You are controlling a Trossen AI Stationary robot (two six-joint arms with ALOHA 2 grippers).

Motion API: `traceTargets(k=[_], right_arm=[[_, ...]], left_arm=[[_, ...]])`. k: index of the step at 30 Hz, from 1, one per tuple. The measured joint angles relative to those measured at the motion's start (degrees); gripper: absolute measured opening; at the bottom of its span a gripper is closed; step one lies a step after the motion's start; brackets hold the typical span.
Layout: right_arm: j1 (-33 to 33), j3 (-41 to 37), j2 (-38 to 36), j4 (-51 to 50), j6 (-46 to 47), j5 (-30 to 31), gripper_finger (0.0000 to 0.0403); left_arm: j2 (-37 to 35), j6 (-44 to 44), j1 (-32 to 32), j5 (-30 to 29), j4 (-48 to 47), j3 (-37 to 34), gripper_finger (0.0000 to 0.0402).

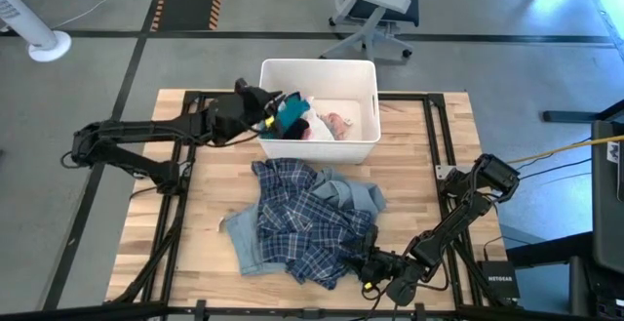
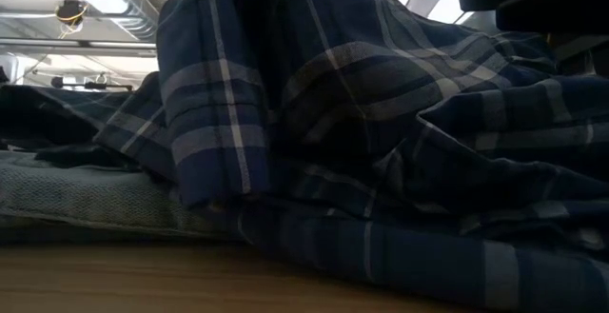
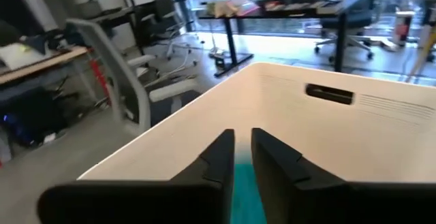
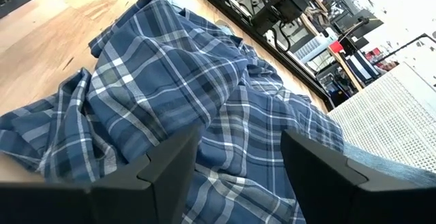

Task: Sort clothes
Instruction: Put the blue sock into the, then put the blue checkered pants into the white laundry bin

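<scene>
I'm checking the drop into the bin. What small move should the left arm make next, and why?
Probably finish opening the left gripper and let the teal garment fall. It is over the white bin's left end, the fingers stand only slightly apart, and teal fabric shows between them. The right gripper waits open at the blue plaid shirt on the table.

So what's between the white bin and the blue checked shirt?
Practically nothing between white plastic bin and blue plaid fabric shirt, in the high view.
</scene>
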Motion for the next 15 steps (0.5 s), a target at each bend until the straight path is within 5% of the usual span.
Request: traceTargets(k=[9,15], right_arm=[[0.01,0.0,0.0,-0.09,0.01,-0.02,0.0232],[0.03,0.0,0.0,-0.47,0.2,-0.54,0.0232]], left_arm=[[-0.07,-4.56,1.14,0.13,-5.18,0.0,0.0156],[-1.38,-8.19,-4.17,0.11,-13.12,-0.02,0.0185]])
